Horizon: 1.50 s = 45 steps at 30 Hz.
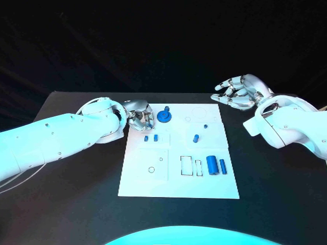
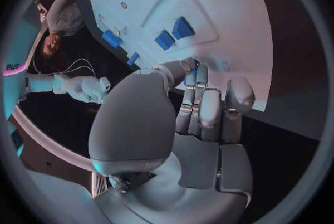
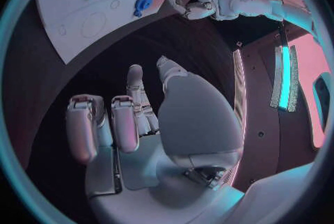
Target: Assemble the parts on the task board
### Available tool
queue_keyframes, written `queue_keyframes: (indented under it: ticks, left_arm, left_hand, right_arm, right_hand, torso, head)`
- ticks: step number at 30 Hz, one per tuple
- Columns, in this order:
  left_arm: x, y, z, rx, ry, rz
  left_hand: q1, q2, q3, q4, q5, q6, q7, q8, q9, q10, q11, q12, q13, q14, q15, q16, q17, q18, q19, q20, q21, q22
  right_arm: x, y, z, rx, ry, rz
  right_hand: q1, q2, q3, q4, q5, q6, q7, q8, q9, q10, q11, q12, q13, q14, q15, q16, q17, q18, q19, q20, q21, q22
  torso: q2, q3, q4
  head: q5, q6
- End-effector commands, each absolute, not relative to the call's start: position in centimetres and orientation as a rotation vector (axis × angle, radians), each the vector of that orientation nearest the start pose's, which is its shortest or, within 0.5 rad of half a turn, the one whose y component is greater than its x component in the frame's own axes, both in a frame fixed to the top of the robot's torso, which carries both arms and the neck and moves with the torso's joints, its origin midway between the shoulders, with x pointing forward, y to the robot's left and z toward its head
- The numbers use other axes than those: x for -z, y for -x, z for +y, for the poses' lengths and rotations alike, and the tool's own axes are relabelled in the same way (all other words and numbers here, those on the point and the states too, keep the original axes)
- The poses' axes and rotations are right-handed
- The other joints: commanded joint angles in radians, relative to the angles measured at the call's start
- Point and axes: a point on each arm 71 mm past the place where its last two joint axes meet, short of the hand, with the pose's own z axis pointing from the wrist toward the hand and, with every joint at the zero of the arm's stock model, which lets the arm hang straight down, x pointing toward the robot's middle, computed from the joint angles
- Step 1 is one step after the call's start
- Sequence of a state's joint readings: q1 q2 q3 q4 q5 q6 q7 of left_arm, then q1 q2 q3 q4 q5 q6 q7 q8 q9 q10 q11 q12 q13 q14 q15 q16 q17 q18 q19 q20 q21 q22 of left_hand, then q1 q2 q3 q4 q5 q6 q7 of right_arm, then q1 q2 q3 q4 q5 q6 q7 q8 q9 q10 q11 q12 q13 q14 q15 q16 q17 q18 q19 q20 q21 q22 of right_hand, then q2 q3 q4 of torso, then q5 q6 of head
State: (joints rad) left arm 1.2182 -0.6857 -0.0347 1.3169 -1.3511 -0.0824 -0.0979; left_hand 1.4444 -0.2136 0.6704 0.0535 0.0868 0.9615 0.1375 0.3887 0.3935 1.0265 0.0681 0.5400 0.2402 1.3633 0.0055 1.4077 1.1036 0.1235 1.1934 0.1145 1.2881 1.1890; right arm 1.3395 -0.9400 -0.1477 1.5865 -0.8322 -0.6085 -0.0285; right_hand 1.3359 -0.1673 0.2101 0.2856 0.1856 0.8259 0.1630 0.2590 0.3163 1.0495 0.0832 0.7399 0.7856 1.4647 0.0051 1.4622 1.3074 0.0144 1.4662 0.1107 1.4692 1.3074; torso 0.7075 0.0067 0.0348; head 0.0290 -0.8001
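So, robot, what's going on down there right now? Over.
Left hand at task board far-left edge, fingers curled, grasp unclear. Right hand raised off board, empty. Blue parts loose. Nothing blocking.

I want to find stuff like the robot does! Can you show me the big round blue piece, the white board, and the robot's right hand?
big round blue piece point(image 1: 163, 117), head view, its disc.
white board point(image 1: 180, 185), head view, bare near part.
right hand point(image 1: 239, 92), head view, palm.
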Motion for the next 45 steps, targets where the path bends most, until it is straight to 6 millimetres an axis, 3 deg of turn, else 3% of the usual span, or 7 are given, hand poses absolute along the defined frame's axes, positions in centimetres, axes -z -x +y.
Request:
queue_keyframes:
  ticks: [1, 21, 35, 45]
  left_arm:
    - [19.88, -52.0, 17.47, 0.677, -0.131, 1.871]
    - [19.66, -51.67, 17.16, 0.713, -0.12, 1.867]
    - [19.96, -52.02, 16.98, 0.706, -0.123, 1.89]
    - [20.17, -52.19, 16.82, 0.703, -0.128, 1.905]
  left_hand:
    - [-0.007, -0.001, 0.001, -0.006, 0.005, 0.005, -0.001, 0.002, 0.002, 0.005, 0.001, -0.005, -0.001, 0.003, 0.001, 0.005, 0.001, -0.016, 0.002, 0.0, 0.005, 0.001]
    - [-0.005, -0.001, 0.002, -0.009, 0.006, 0.006, 0.001, -0.001, 0.001, 0.007, 0.002, -0.009, -0.002, 0.005, 0.001, 0.007, 0.004, -0.016, 0.005, 0.0, 0.007, 0.005]
    - [-0.006, -0.001, 0.002, -0.01, 0.006, 0.006, 0.001, -0.002, 0.001, 0.008, 0.003, -0.01, -0.002, 0.006, 0.001, 0.007, 0.006, -0.016, 0.005, 0.0, 0.007, 0.005]
    - [-0.006, -0.001, 0.001, -0.01, 0.006, 0.007, 0.001, -0.003, 0.001, 0.009, 0.003, -0.012, -0.002, 0.004, 0.002, 0.006, 0.002, -0.017, 0.005, 0.0, 0.007, 0.004]
  right_arm:
    - [14.52, -48.84, -24.8, -0.828, -0.467, 1.501]
    - [14.7, -48.81, -24.8, -0.828, -0.468, 1.505]
    - [14.71, -48.78, -24.78, -0.829, -0.468, 1.506]
    - [14.7, -48.77, -24.72, -0.83, -0.467, 1.506]
  right_hand:
    - [-0.008, -0.001, 0.007, 0.001, 0.005, 0.005, -0.001, 0.005, -0.002, -0.001, -0.008, -0.003, -0.001, 0.052, -0.008, -0.007, 0.044, 0.012, 0.057, -0.01, -0.007, 0.193]
    - [-0.009, -0.001, 0.008, 0.001, 0.005, 0.005, -0.002, 0.006, -0.002, 0.0, -0.008, -0.004, -0.004, 0.052, -0.008, -0.007, 0.044, 0.012, 0.057, -0.011, -0.006, 0.194]
    - [-0.009, -0.001, 0.008, 0.001, 0.005, 0.005, -0.002, 0.006, -0.002, 0.0, -0.008, -0.004, -0.004, 0.052, -0.008, -0.007, 0.044, 0.012, 0.057, -0.011, -0.006, 0.194]
    - [-0.009, -0.001, 0.008, 0.001, 0.005, 0.005, -0.002, 0.006, -0.002, 0.0, -0.008, -0.004, -0.004, 0.052, -0.008, -0.007, 0.044, 0.012, 0.057, -0.011, -0.006, 0.194]
  torso:
    - [0.0, -0.0004, 0.0004]
    - [0.0, 0.0014, 0.0001]
    - [0.002, 0.0011, -0.0015]
    - [0.0, 0.0007, 0.0007]
  head:
    - [-0.001, -0.001]
    - [-0.002, -0.006]
    - [-0.002, -0.007]
    - [-0.005, -0.012]
